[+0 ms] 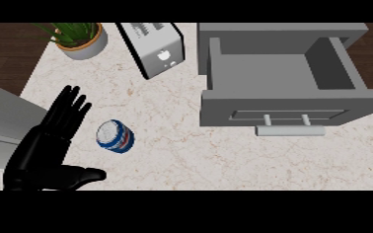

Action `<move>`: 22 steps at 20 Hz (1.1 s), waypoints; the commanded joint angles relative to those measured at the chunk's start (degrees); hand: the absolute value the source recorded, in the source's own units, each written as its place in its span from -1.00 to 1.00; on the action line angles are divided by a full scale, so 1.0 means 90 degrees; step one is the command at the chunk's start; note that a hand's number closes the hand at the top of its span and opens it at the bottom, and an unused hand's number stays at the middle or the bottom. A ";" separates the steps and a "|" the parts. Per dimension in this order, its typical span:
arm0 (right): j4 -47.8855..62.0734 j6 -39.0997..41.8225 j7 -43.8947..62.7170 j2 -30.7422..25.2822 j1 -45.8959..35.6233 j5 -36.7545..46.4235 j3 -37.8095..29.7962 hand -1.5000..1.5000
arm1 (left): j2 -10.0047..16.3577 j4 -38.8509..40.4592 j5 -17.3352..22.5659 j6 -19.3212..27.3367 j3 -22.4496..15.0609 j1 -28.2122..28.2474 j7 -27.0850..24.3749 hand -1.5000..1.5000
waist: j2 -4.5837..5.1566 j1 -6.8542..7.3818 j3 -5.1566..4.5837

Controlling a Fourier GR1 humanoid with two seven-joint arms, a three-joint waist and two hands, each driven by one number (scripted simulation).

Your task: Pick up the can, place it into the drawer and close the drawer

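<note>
The can (115, 136) sits on the tabletop (182, 153); left robot hand (42, 155) spread open beside it, empty; drawer (262, 71) open.

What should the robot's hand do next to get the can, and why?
Probably slide the left hand a little right and curl its fingers round the can: the hand is open, the can sits unheld just beside it, and the drawer already stands open.

Blue-and-white can (115, 136), grey drawer (280, 106), black hand (42, 148), beige marbled counter (189, 158)
</note>
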 commanded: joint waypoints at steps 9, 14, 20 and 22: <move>-0.0433 0.0262 0.0515 0.0206 0.0046 -0.0281 -0.0328 -1.00 | -0.0186 0.2020 -0.0826 0.0126 -0.0103 0.0164 -0.2104 -1.00 | 0.0002 0.0005 -0.0002; -0.0719 0.0326 0.0778 0.0353 0.0161 -0.0465 -0.0412 -1.00 | 0.0065 0.2912 -0.0650 -0.0049 0.0408 -0.0025 -0.2728 -1.00 | 0.0002 -0.0010 -0.0003; -0.0096 0.0632 0.0309 0.0395 -0.0200 -0.0130 -0.0652 -1.00 | 0.0090 0.3445 -0.0817 -0.0076 0.0359 0.0044 -0.3137 -1.00 | -0.0001 0.0019 0.0000; -0.0009 0.0730 0.0525 0.0094 -0.0273 -0.0426 -0.0811 -1.00 | 0.0314 0.3772 -0.0761 -0.0355 0.0524 0.0160 -0.3481 -1.00 | 0.0000 0.0024 0.0000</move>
